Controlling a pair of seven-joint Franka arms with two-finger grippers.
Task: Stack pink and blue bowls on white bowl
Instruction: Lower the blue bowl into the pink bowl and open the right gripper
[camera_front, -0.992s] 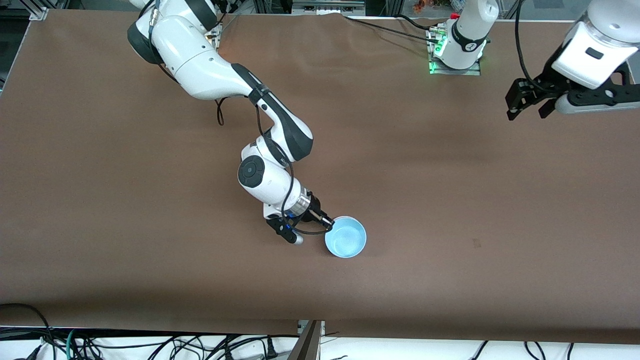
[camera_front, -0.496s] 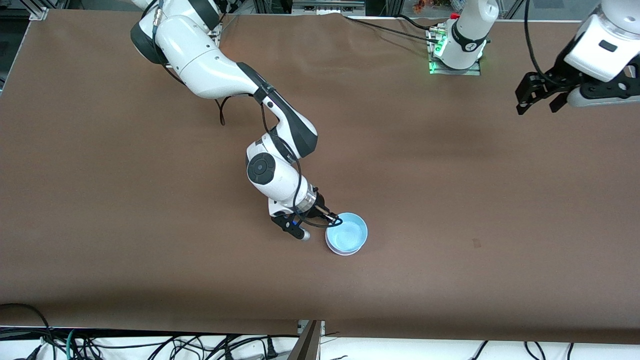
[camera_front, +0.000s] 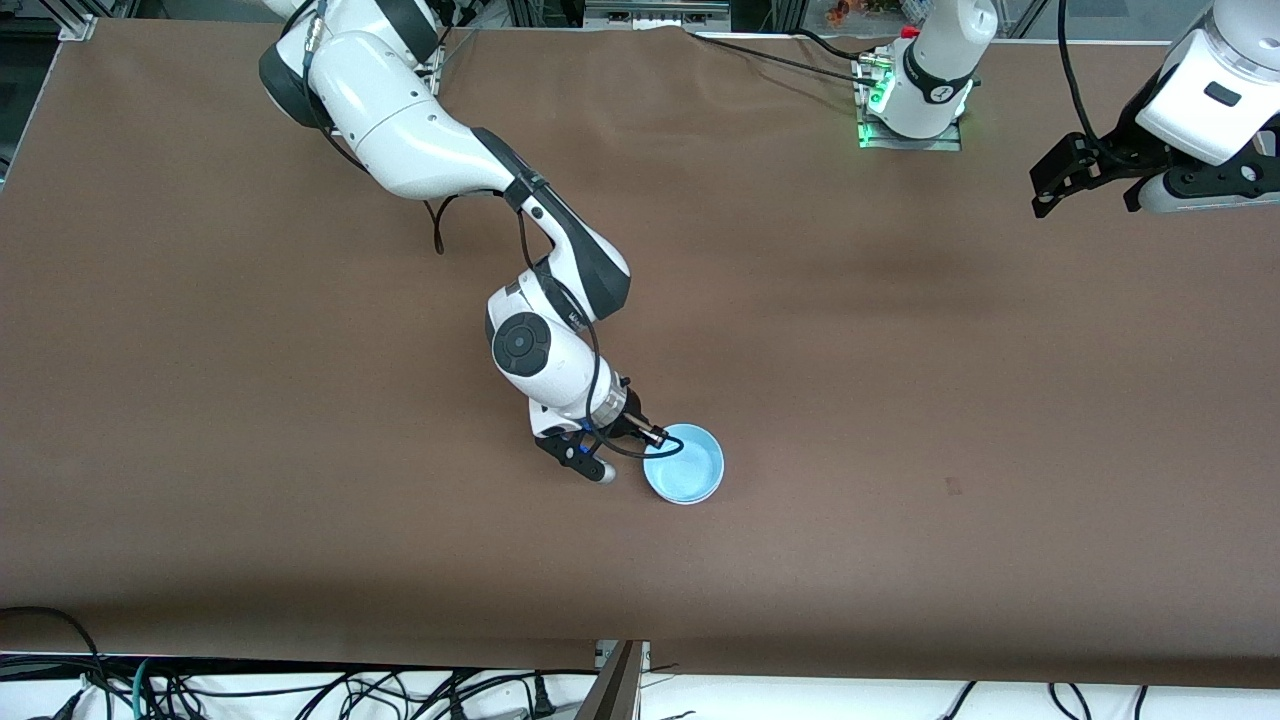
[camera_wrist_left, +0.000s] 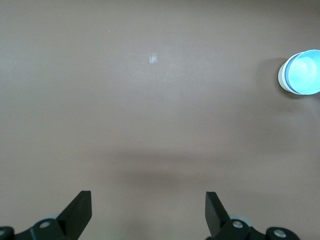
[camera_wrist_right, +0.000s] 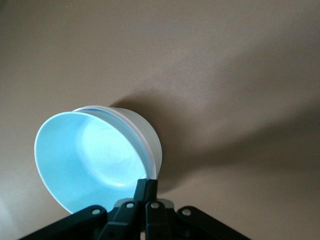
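Right gripper (camera_front: 652, 438) pinches the blue bowl's (camera_front: 684, 464) rim; the bowl sits upright, mouth up, nested in the white bowl (camera_wrist_right: 145, 132) on the brown table (camera_front: 900, 400). Left gripper (camera_front: 1085, 185) waits spread apart over the table's left-arm end.

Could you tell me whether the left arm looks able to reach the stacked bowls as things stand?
Probably not cleanly: the right gripper is shut on the blue bowl rim, atop the white bowl. The left gripper waits open, high over its end of the table.
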